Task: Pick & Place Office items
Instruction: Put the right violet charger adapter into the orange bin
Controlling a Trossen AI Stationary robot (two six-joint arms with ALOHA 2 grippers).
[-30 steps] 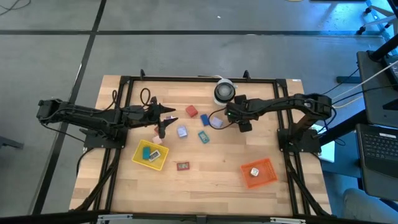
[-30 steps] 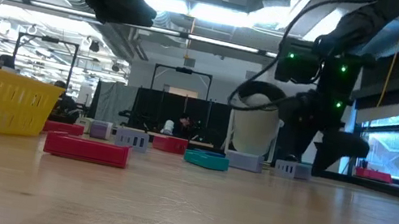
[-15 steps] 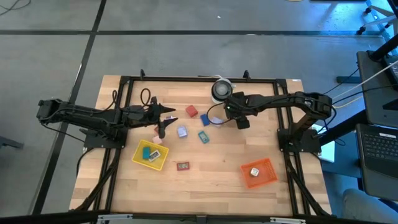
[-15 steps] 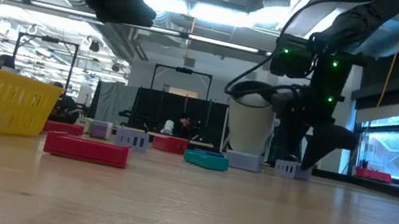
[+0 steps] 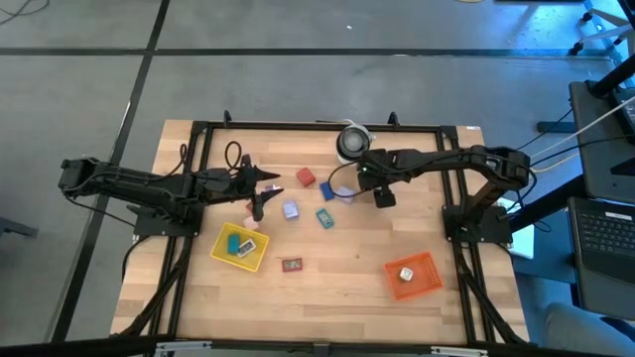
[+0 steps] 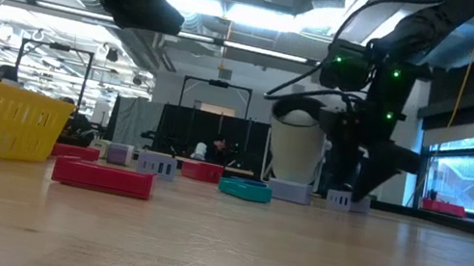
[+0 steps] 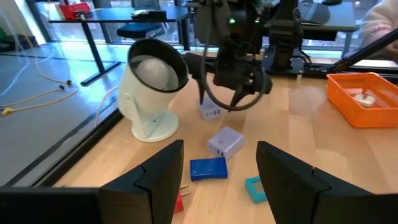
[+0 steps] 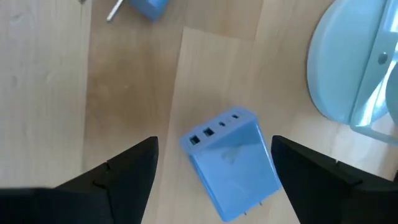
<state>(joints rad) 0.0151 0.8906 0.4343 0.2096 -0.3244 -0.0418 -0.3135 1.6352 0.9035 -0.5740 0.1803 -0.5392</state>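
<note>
High view: white lamp (image 5: 349, 142) at bench (image 5: 347, 268) far edge, just beside right tool (image 5: 349, 184). Right tool spread wide over lavender-blue charger block (image 8: 231, 163), ports on end face, lying flat. Left tool (image 5: 260, 194) spread, empty, near yellow tray (image 5: 224, 248).

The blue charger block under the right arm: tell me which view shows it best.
The right wrist view: the blue charger block fills the frame between the open right end effector fingers, its ports visible. In the left wrist view it sits small under that arm. The high view mostly hides it behind the arm; the low view shows it small.
</note>
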